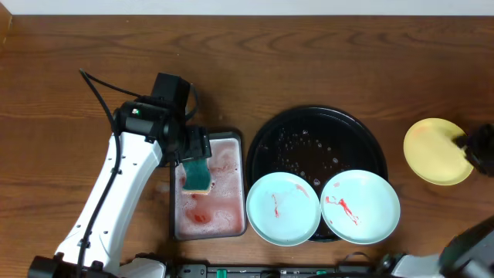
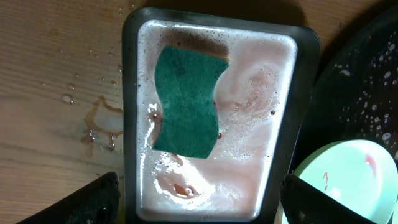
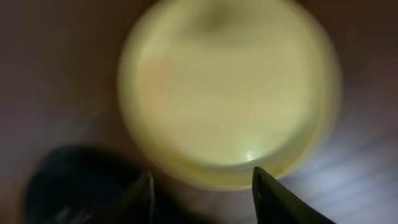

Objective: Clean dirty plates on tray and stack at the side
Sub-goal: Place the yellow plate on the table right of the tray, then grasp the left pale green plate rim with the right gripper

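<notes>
Overhead view of a brown wooden table (image 1: 62, 62) with 2 robot arms reaching in from the bottom of the frame. A large round black tray (image 1: 309, 139) is sitting right of centre, its glossy floor dotted with water drops. 2 pale mint plates are resting side by side on the lower part of this tray, both overhanging its lower rim: the left plate (image 1: 282, 208) and the right plate (image 1: 360, 206) are each showing thin red smears in the middle. A 3rd plate, the pale yellow plate (image 1: 436, 150), is lying on the bare table to the right of the black tray, apart from it. Left of the black tray, a small rectangular dark-rimmed tray (image 2: 127, 93) is holding foamy pinkish water, and a green sponge (image 2: 186, 102) is lying in its upper half. Spilled drops (image 2: 93, 124) are wetting the wood beside it. The left gripper (image 2: 199, 202) is hovering over this small tray with its fingers spread wide, grasping nothing. The right gripper (image 3: 202, 193) is sitting at the yellow plate's right edge in the overhead view; its wrist view is blurred, but its fingers are standing apart, released, with the plate's rim just beyond the tips.
</notes>
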Controlling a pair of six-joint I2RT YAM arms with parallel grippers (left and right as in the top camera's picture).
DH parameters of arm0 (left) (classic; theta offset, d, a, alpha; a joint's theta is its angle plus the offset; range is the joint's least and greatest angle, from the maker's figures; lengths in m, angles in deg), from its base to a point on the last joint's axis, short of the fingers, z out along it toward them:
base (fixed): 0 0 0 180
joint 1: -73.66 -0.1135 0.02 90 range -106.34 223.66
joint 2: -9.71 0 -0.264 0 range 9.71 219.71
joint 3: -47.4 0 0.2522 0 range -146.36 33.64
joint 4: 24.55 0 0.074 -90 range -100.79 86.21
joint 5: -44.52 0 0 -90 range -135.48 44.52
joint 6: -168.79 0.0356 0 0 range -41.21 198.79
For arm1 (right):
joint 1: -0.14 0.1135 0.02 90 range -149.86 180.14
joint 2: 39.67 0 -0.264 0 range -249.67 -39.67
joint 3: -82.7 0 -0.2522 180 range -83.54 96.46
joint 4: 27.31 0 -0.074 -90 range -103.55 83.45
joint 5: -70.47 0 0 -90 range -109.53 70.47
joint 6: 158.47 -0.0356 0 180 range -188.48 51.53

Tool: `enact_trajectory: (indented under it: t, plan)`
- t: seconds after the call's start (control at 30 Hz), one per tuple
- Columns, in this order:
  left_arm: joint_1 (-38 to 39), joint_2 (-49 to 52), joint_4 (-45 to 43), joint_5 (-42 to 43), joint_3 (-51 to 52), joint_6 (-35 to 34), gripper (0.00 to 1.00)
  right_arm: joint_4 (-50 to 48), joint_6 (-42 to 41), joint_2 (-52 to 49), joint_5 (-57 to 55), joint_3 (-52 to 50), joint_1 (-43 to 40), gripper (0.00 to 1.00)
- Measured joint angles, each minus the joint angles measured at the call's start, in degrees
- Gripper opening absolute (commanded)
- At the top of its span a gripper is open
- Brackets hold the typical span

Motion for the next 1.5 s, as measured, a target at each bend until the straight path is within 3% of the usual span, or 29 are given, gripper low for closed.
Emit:
enact_trajectory:
  t: [0.1,0.27,0.4,0.67,0.97,1.07,1.13,1.37,1.5]
  plan:
    - [0.0,0.0,0.0,0.0,0.0,0.0,0.83,2.0,2.4,7.0,3.0,0.1,7.0,0.49]
    - [0.0,0.0,0.0,0.0,0.0,0.0,0.83,7.0,7.4,14.3,4.5,0.2,25.5,0.41]
    - [0.0,0.0,0.0,0.0,0.0,0.0,0.83,9.2,10.5,13.4,1.8,-0.3,40.5,0.50]
    - [0.0,0.0,0.0,0.0,0.0,0.0,0.83,1.1,19.2,4.5,-1.4,-9.1,59.3,0.48]
    - [0.0,0.0,0.0,0.0,0.0,0.0,0.83,-2.6,23.0,-7.8,-2.0,-13.1,64.8,0.42]
    - [0.0,0.0,0.0,0.0,0.0,0.0,0.83,-4.0,23.3,-10.8,-1.0,-13.1,64.9,0.26]
    - [0.0,0.0,0.0,0.0,0.0,0.0,0.83,-4.8,23.4,-12.2,-1.1,-13.1,64.9,0.01]
    - [0.0,0.0,0.0,0.0,0.0,0.0,0.83,-5.3,22.7,-12.5,-3.6,-13.1,64.8,0.01]
    - [0.0,0.0,0.0,0.0,0.0,0.0,0.83,-7.6,18.4,-8.3,-10.0,-13.1,63.8,0.01]
